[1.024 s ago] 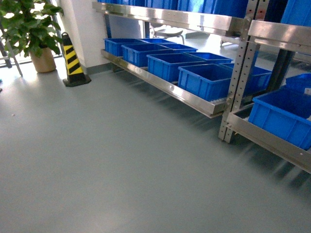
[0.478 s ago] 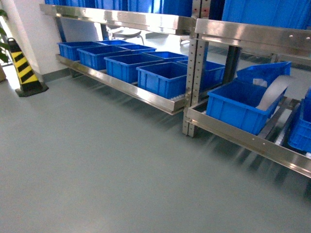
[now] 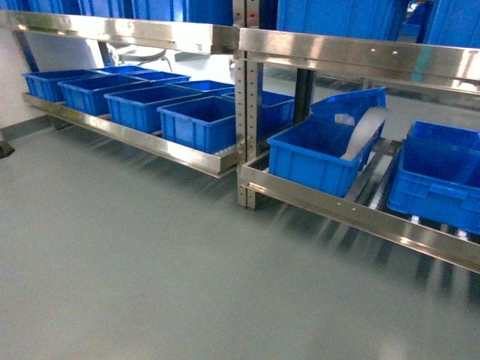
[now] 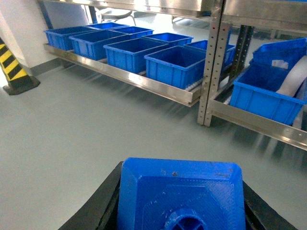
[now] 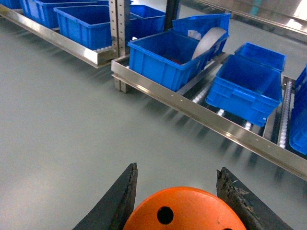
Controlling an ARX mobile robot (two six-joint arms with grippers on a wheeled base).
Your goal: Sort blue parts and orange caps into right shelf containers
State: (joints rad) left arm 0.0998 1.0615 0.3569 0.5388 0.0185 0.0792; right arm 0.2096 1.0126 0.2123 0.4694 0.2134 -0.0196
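I've got a blue part (image 4: 180,199) clamped in my left gripper (image 4: 180,211) and an orange cap (image 5: 180,211) in my right gripper (image 5: 175,201), ready for those right-shelf crates (image 3: 319,154).

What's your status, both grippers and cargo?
Left gripper shut on blue part. Right gripper shut on orange cap. Right shelf crates ahead, open floor between.
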